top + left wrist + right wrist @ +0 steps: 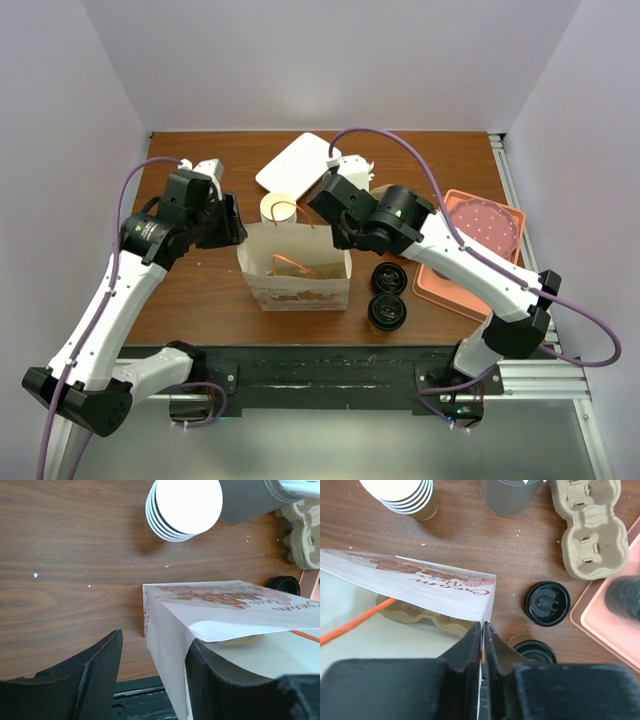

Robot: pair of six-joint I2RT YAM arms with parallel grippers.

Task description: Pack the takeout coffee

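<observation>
- My right tool is clenched on the right rim of the paper bag, with a thin sheet of paper pinched between its fingers.
- My left tool is released. Its fingers stand apart astride the bag's left wall without clamping it.
- The takeout coffee stands on the surface outside the bag, just beside it at 3 o'clock in the top view. Loose lids sit close at its 12 o'clock. The coffee is not packed yet.
- Risk: only one side is pinched, so a pull from the right could drag or tip the light bag instead of spreading its mouth, or tear the rim.
- Risk: if my left fingers close and miss the wall, the mouth could sag, and a cup lowered in might catch the rim and tip.
- Risk: both tools are busy at the bag, so one must let go to fetch the cup, and the mouth may fold shut then.
- The right wrist view shows the pinch itself and what looks like a cardboard carrier lying inside the bag. The top view hides the pinch under my arm.
- The left wrist view shows the gap between my outer finger and the bag wall, which the top view cannot resolve.
- Only the top view shows both arms and the whole bag together.
</observation>
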